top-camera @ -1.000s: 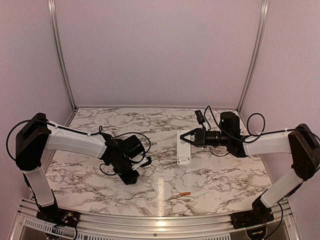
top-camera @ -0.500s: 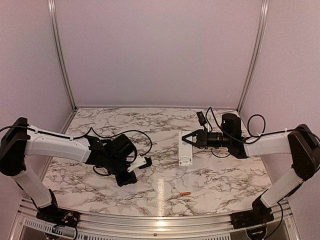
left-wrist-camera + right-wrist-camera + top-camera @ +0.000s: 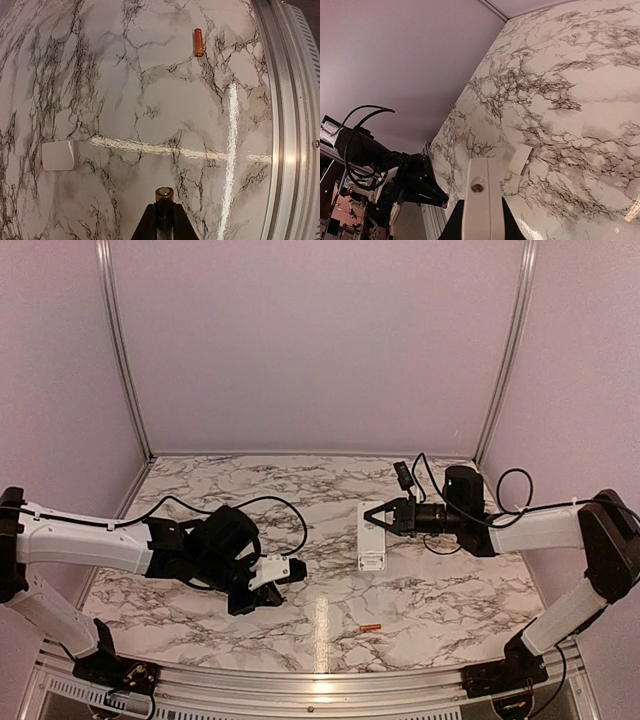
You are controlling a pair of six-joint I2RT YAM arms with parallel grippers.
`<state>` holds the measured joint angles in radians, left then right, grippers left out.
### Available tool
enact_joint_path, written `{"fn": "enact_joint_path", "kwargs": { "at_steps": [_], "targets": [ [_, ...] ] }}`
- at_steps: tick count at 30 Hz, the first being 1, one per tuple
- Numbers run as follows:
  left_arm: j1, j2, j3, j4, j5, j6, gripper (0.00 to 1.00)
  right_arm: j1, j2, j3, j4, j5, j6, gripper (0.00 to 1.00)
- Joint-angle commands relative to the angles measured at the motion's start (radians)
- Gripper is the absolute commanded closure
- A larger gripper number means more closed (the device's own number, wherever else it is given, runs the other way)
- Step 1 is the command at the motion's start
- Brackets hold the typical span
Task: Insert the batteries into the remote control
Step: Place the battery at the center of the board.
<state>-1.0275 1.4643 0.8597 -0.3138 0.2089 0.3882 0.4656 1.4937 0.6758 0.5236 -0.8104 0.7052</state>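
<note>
My right gripper (image 3: 377,517) is shut on the white remote control (image 3: 369,530) and holds it above the table at centre right. In the right wrist view the remote (image 3: 480,200) sits between my fingers, with a small round hole in its near face. My left gripper (image 3: 293,574) is shut on the gold battery (image 3: 164,194), whose tip sticks out past the fingers, low over the table left of the remote. The left gripper also shows in the right wrist view (image 3: 445,202). The orange-red battery (image 3: 370,627) lies loose near the front edge and shows in the left wrist view (image 3: 199,42).
A small white cover piece (image 3: 59,155) lies flat on the marble; it also shows in the right wrist view (image 3: 521,159). The metal front rail (image 3: 295,125) borders the table.
My left arm has risen and reached right, carrying the gold battery towards the table's middle. My right gripper and the remote have barely moved.
</note>
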Motion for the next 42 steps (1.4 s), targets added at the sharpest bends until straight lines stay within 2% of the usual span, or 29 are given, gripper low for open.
{"fn": "enact_joint_path", "kwargs": {
  "at_steps": [1,8,14,18,25,36,39,42],
  "targets": [
    [-0.023,-0.051,-0.022,0.010,-0.027,0.112,0.91,-0.011,-0.029,-0.005,0.029,-0.016,-0.016,1.00],
    [-0.055,-0.044,0.014,-0.065,-0.119,0.298,0.91,-0.015,-0.031,-0.013,0.041,-0.018,-0.020,1.00],
    [-0.068,0.074,0.115,-0.172,-0.167,0.467,0.92,-0.024,-0.031,-0.039,0.081,-0.029,-0.008,1.00],
    [-0.078,0.192,0.193,-0.223,-0.200,0.507,0.93,-0.034,-0.031,-0.060,0.120,-0.037,0.008,1.00],
    [-0.091,0.295,0.282,-0.236,-0.238,0.557,0.91,-0.046,-0.043,-0.074,0.132,-0.052,0.011,1.00],
    [-0.092,0.404,0.300,-0.249,-0.285,0.587,0.89,-0.050,-0.052,-0.079,0.121,-0.050,0.008,1.00],
    [-0.092,0.419,0.299,-0.249,-0.290,0.591,0.85,-0.050,-0.054,-0.079,0.118,-0.050,0.008,1.00],
    [-0.092,0.426,0.298,-0.248,-0.292,0.588,0.74,-0.049,-0.058,-0.079,0.109,-0.047,0.004,1.00]
  ]
}}
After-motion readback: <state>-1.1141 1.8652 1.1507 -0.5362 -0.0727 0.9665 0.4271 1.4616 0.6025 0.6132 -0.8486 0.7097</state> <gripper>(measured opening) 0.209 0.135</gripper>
